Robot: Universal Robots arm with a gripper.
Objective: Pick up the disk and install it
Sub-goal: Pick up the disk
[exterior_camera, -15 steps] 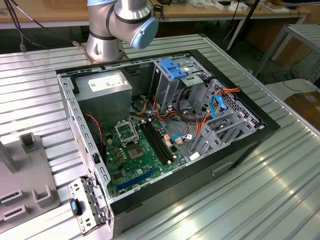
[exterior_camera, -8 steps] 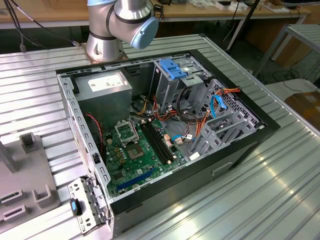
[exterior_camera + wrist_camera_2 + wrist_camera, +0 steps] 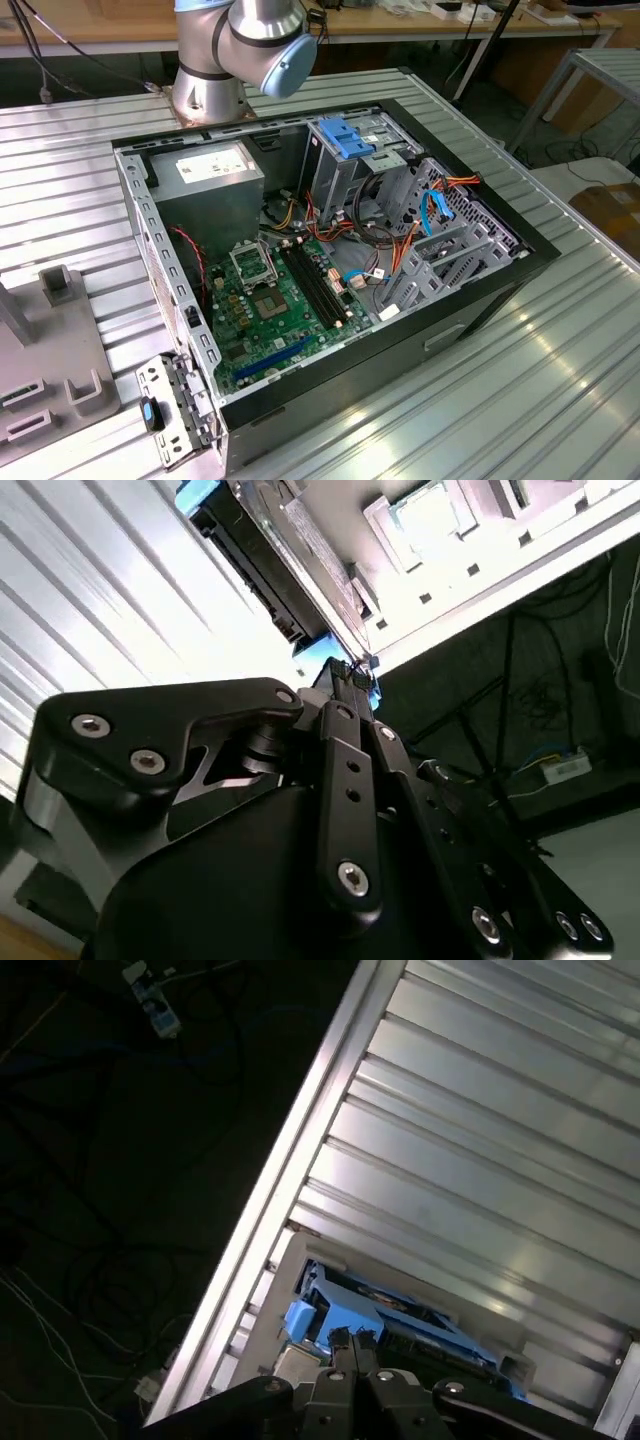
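Showing, nearest in both wrist views, the black linkage of the gripper [image 3: 347, 677], narrowing to a tip just at one blue end of the disk [image 3: 255, 575], and the claw closed, leaving its state, whether clamping the frame or clenched empty, impossible to tell. Showing immediately beyond, in the first wrist view, the disk [image 3: 330, 1312] lying framed in bright blue close beside the long edge of the ribbed metal table [image 3: 480, 1140], and, in the second wrist view, a pale fixture [image 3: 430, 520] just beside it. Showing farther off, past that edge, a dark floor [image 3: 100, 1180] strewn with loose cables [image 3: 35, 1305] and carrying a power strip [image 3: 155, 1010]. Turning to the exterior view and working outward likewise: showing first a grey jig plate [image 3: 50, 370] at the table's near corner on the exterior view's left; then, sitting mid-table with its side open, a computer case [image 3: 135, 215] holding a green motherboard [image 3: 265, 300], a grey power supply [image 3: 205, 180], a metal drive cage [image 3: 440, 250] threaded by thin blue cables [image 3: 432, 212], and a ribbed light-blue bracket [image 3: 345, 138] toward the case's far end; then the arm's base [image 3: 210, 95] standing at the table's far edge, just behind the case, and rising out of frame; and last, well apart from the table, a wooden bench [image 3: 100, 25] running across the background.
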